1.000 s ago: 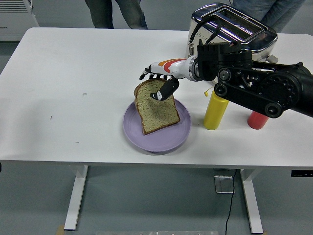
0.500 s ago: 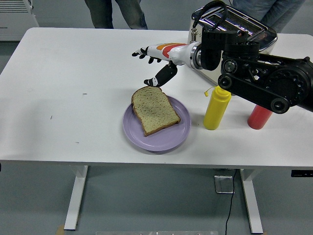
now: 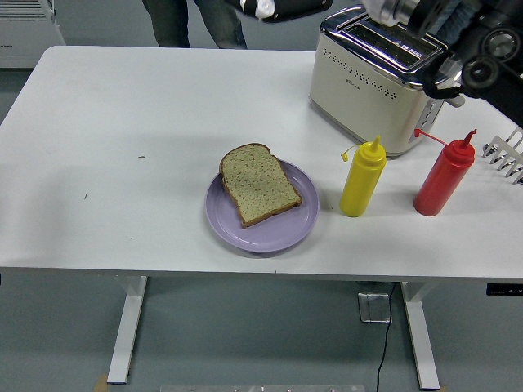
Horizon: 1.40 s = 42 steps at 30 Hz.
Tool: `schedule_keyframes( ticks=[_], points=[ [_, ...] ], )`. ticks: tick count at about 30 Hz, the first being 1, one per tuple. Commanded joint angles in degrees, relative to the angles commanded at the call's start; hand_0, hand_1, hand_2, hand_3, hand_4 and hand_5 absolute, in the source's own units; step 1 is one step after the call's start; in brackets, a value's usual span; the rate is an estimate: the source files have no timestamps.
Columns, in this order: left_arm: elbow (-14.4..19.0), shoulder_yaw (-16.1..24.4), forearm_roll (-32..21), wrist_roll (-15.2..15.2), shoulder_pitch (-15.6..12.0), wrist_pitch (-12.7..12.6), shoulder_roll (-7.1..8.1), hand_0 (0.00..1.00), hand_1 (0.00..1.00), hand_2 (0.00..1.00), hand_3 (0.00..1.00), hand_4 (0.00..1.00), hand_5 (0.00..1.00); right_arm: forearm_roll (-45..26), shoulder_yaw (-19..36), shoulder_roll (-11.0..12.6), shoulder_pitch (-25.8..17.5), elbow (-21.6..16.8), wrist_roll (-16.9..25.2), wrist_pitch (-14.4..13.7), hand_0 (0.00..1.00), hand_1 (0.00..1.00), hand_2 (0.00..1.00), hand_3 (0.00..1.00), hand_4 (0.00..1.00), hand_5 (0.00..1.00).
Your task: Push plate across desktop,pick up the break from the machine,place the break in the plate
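Lying flat on the purple plate (image 3: pixel 300 230), the slice of bread (image 3: pixel 258 185) covers the plate's upper left and overhangs the rim a little at the far left corner. Sits near the table's (image 3: pixel 122 122) front edge, left of the yellow squeeze bottle (image 3: pixel 362 178) and well apart from the toaster (image 3: pixel 380 77), both slots of which look empty as far as can be seen. Judged from that: plate in place, bread out of the machine and set down, so nothing of the task seems left but clearing the arm away.

Only a scrap of the right hand (image 3: pixel 274 8) showing at the top edge, dark with a white knuckle; cannot tell whether its fingers are spread or curled. Holding nothing, as far as can be seen. No left arm anywhere in view.

Compared with half a second ago: bread and plate unmoved; the right arm lifted up and back, out from over the table, with its elbow links now at the top right corner. With it gone, toaster, red squeeze bottle (image 3: pixel 442 178) and a white rack (image 3: pixel 508 155) at the right edge all plainly uncovered. A person's legs at the far side, as before.
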<state>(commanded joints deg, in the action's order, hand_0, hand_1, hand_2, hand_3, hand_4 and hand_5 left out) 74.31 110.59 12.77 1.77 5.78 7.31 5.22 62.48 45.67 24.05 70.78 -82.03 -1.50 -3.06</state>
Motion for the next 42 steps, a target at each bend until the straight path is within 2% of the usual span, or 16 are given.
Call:
schedule_keyframes(
  ticks=[2,3,8,9,14,15,18,26,31,38,42],
  points=[
    [0.0,0.0,0.0,0.0,0.0,0.0,-0.02,0.827,0.819,0.863,0.821,0.652,0.998,-4.8,4.7,1.8,-1.1,-0.4,2.7,-1.5,0.791,0.805,0.886,0.903,0.671,0.308],
    [0.0,-0.1,0.0,0.0,0.0,0.0,-0.03,0.826,0.819,0.863,0.821,0.652,0.998,-7.0,6.7,2.5,-1.6,-0.5,3.8,-2.0,0.793,0.797,0.867,0.865,0.585,0.336],
    [0.0,-0.4,-0.1,0.0,0.0,0.0,0.01,0.826,0.819,0.863,0.821,0.652,0.998,-19.1,15.1,5.7,-5.6,-0.2,7.2,-4.6,0.793,0.797,0.867,0.865,0.585,0.336],
    [0.0,-0.5,-0.1,0.0,0.0,0.0,0.04,0.827,0.819,0.863,0.821,0.652,0.998,-21.3,16.6,6.4,-6.6,-0.1,7.4,-5.2,0.792,0.785,0.852,0.842,0.521,0.395],
    [0.2,-0.5,-0.1,0.0,-0.4,0.0,0.01,0.827,0.819,0.863,0.821,0.652,0.998,-32.6,25.3,10.1,-14.2,2.2,8.9,-7.9,0.792,0.785,0.852,0.842,0.521,0.395],
    [0.2,-0.5,-0.1,0.0,-0.4,0.0,0.00,0.826,0.819,0.863,0.821,0.652,0.998,-33.5,26.3,10.3,-15.1,2.4,9.0,-8.0,0.790,0.791,0.821,0.834,0.511,0.424],
    [0.2,-0.4,0.0,0.0,-0.8,0.0,-0.15,0.826,0.819,0.863,0.821,0.652,0.998,-37.4,31.2,11.5,-20.5,4.3,10.0,-8.2,0.790,0.791,0.821,0.834,0.511,0.424],
    [0.2,-0.9,0.1,0.1,-1.1,0.0,-0.20,0.826,0.819,0.863,0.821,0.653,0.998,-41.6,37.5,11.8,-31.3,8.5,10.0,-7.2,0.796,0.792,0.816,0.824,0.503,0.442],
    [0.3,-1.3,0.1,0.1,-1.2,0.1,-0.19,0.826,0.819,0.863,0.820,0.653,0.998,-41.2,40.9,11.0,-37.6,9.1,8.8,-5.6,0.795,0.786,0.804,0.805,0.501,0.449],
    [0.5,-1.3,0.2,0.1,-1.4,0.1,-0.29,0.826,0.819,0.862,0.820,0.654,0.998,-42.0,44.4,8.4,-48.9,8.1,8.2,-2.6,0.794,0.787,0.804,0.805,0.499,0.456],
    [0.6,-1.2,0.2,0.1,-1.4,0.1,-0.34,0.826,0.819,0.862,0.820,0.654,0.998,-42.5,45.8,6.7,-53.8,7.8,8.3,-1.9,0.795,0.787,0.802,0.809,0.500,0.461]
  ],
)
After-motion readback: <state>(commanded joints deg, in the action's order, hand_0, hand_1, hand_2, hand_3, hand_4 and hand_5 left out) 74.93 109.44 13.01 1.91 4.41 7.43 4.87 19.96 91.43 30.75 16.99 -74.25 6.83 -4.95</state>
